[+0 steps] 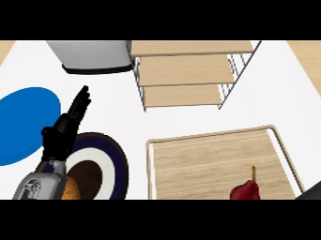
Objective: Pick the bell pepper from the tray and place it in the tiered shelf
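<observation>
Bell pepper on the tray, left hand resting with straight fingers, nothing held.

No writing or label can be read on anything here. The left hand (64, 127) stands with its fingers (80, 101) straight and together, holding nothing. Beyond the fingertips sits a grey container (94, 55); just right of that stands the tiered shelf (187, 70) with its wooden steps. Left of the fingers lies a blue plate (14, 124); under the wrist, a dark-rimmed plate (111, 161). Well right of the hand, past a strip of bare white counter (274, 103), is the wooden tray (218, 157), and the dark red bell pepper (246, 190) sits at its near edge. A dark shape at the lower right corner may be the right arm; I cannot tell its fingers.
</observation>
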